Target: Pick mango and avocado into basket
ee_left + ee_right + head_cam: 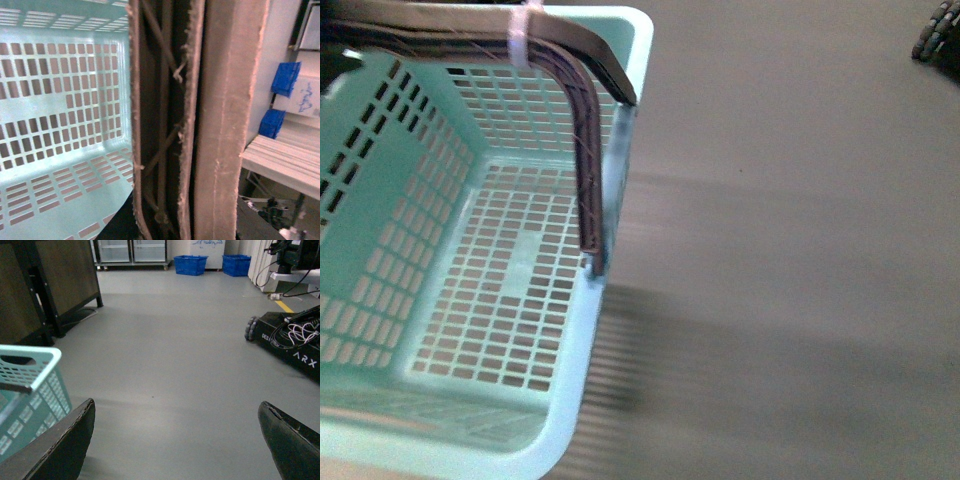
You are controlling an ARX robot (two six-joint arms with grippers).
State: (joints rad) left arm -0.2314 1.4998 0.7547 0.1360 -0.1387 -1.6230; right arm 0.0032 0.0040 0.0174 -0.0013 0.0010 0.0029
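Nothing is in the basket yet: its slotted floor is bare from wall to wall, so the picking has not got going. No mango and no avocado shows in any view. All that lies beyond the basket's right wall is grey floor, so this looks like the search-and-approach step.

The right gripper is held out low over the floor, pointing across the room. Its two dark fingers are spread wide with nothing between them. The basket's corner sits just beside one finger, and another robot's base is parked well off on the other side.

The left side is harder to call. That wrist camera is jammed up against the brown ribbed handle, with the basket's inside beyond it. The left gripper may be on the handle, but its fingers can't be picked out, so I can't tell whether they are apart or clamped. In the front view the handles are bound together by a white zip tie.

Next, the right arm needs to bring the fruit into view. Then it can line those spread fingers around the first piece.
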